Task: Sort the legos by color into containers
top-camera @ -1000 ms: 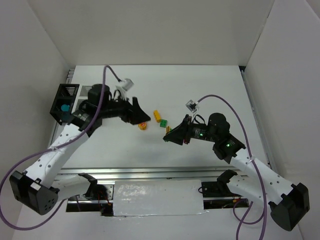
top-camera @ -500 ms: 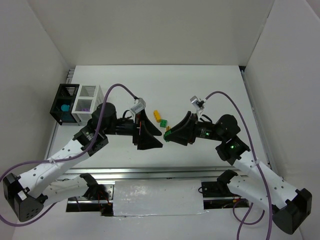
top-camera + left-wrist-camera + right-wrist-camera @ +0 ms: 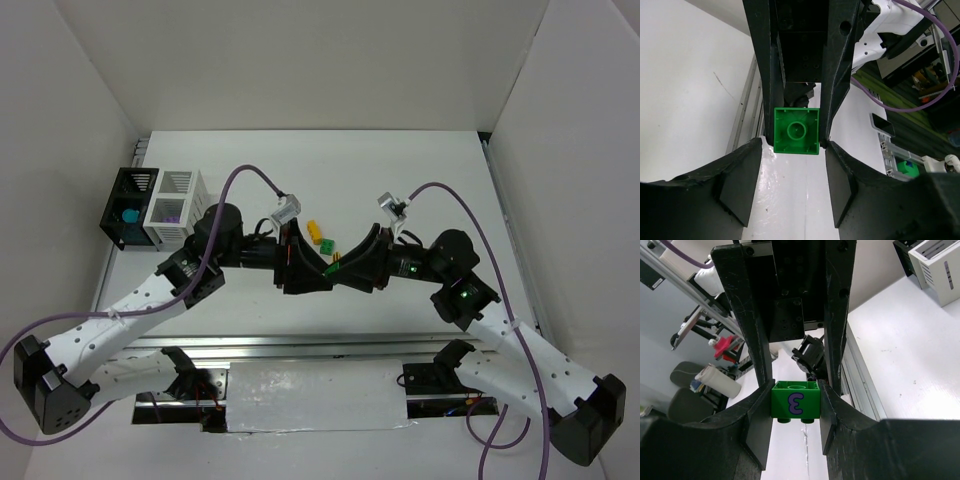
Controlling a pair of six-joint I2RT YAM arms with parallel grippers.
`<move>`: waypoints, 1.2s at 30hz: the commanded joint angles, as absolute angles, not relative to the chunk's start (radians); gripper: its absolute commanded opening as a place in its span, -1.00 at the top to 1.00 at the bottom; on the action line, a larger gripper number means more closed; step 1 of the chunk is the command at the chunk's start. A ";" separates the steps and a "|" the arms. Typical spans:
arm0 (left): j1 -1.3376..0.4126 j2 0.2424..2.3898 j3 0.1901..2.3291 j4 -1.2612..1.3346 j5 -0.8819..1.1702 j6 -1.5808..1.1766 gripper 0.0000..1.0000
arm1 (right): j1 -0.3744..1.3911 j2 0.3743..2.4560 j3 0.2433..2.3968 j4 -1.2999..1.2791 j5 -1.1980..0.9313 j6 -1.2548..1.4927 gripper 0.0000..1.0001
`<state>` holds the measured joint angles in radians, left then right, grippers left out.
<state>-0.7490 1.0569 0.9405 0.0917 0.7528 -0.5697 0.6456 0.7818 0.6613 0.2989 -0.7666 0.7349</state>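
Observation:
My right gripper is shut on a green lego marked with a purple 3, held above the table. My left gripper faces it tip to tip at mid-table and stands open. The same green lego sits just at its fingertips, with a small gap on each side. In the top view the left gripper and right gripper meet. A yellow lego and another green lego lie just behind them. The containers stand at far left: a black bin with a teal lego and a white bin with a purple lego.
White walls enclose the table on the left, back and right. A metal rail runs along the near edge between the arm bases. Purple cables arch over both arms.
My left arm has moved a little further toward the middle and now faces the right gripper, its jaws narrower than before. The right gripper has kept its hold on the green lego.

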 commanded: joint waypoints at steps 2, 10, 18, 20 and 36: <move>-0.747 1.075 0.979 0.156 0.733 -0.574 -0.25 | 0.670 0.776 0.726 0.334 -0.785 0.727 0.92; -0.747 1.075 0.959 0.216 0.781 -0.584 1.00 | 0.675 0.796 0.718 0.391 -0.805 0.758 0.91; -0.747 1.055 0.917 0.262 0.776 -0.584 1.00 | 0.675 0.782 0.701 0.439 -0.815 0.776 0.06; -0.747 1.055 0.916 0.262 0.778 -0.583 1.00 | 0.675 0.778 0.698 0.445 -0.822 0.778 0.01; -0.747 1.063 0.897 0.261 0.735 -0.568 1.00 | 0.675 0.761 0.687 0.422 -0.789 0.769 -0.10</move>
<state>-0.7429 1.0508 0.9092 0.2104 0.8040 -0.5835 0.6456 0.7799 0.6666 0.3580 -0.7742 0.7692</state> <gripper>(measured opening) 0.526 0.523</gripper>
